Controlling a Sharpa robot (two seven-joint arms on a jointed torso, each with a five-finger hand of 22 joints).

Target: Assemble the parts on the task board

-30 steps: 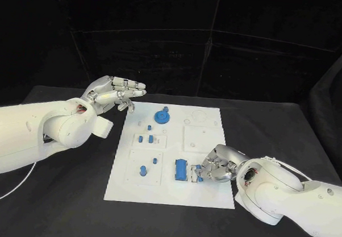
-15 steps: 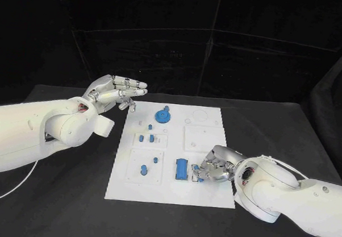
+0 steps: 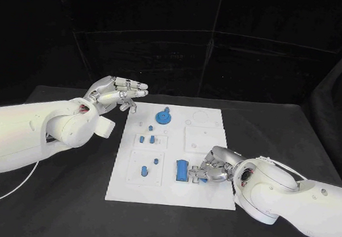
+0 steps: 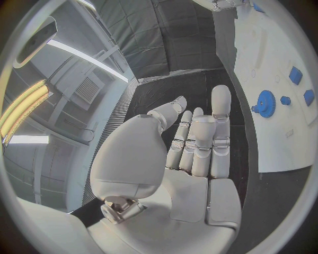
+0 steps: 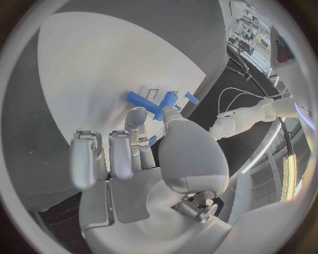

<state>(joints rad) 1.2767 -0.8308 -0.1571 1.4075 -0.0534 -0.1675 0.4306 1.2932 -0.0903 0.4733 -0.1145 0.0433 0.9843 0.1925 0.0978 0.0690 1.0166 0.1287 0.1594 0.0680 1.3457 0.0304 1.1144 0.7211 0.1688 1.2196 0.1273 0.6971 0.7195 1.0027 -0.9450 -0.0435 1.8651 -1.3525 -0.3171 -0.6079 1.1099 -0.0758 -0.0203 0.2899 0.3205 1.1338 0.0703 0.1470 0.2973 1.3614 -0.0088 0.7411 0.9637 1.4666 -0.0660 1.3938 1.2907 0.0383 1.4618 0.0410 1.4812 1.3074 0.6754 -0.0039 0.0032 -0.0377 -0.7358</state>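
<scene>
Pinching a small blue plastic part (image 3: 198,176) beside the long blue block (image 3: 181,170), your right hand (image 3: 217,165) seats it on the white task board (image 3: 198,198); your left hand (image 3: 116,93) hovers empty, fingers (image 4: 220,114) loosely apart.

- The head view looks down from above at the black worktop (image 3: 64,198), with the white task board (image 3: 199,198) at mid-picture and both arms coming in from the sides.
- The left wrist view sits close behind the left hand (image 4: 192,159), looking along its raised fingers (image 4: 220,121) toward the board's edge.
- The right wrist view sits close behind the right hand (image 5: 142,159), facing the board from very near.
- All three views share the task board.
</scene>
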